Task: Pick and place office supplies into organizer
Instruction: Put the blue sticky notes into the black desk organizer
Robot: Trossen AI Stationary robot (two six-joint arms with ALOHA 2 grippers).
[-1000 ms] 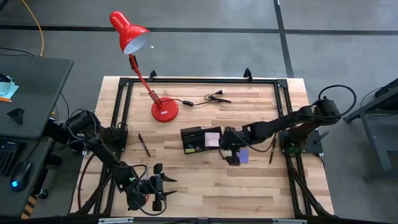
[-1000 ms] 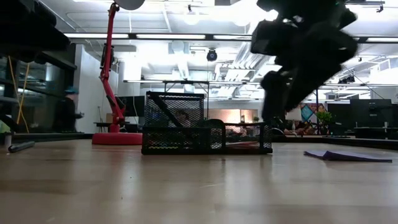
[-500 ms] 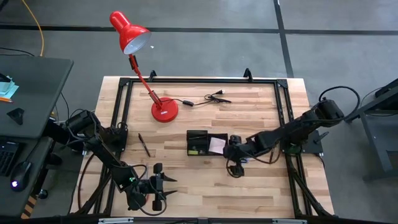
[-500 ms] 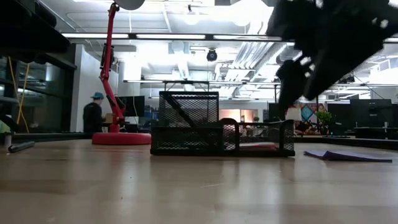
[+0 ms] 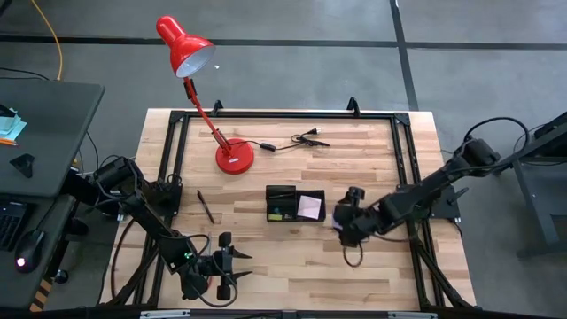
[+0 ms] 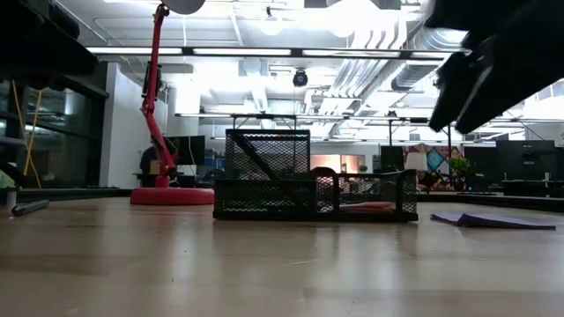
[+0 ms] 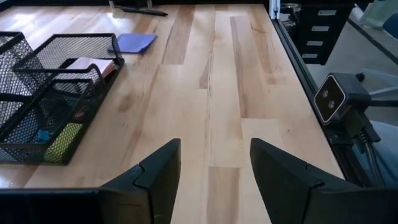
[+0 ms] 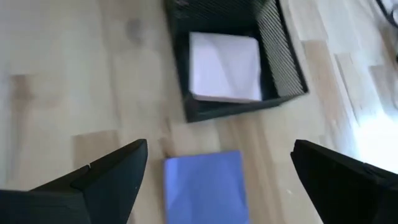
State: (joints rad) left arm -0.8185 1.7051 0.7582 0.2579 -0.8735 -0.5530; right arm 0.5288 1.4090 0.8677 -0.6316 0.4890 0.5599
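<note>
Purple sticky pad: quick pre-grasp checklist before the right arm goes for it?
1. Right gripper open, nothing between fingers: ok.
2. Flat purple square sticky pad lies on the wooden table, directly ahead of the right gripper: ok.
3. Pad clear of the black mesh organizer, visible gap: ok.
4. Organizer compartment free: the pale pink sticky pad already fills one; room for a second there: cannot tell.
5. Left gripper open, parked at the table's near edge, away from the work: ok.

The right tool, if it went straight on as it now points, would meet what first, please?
Probably the purple pad, lying flat between the right tool's open fingers, just short of the organizer; depth is unclear.
</note>
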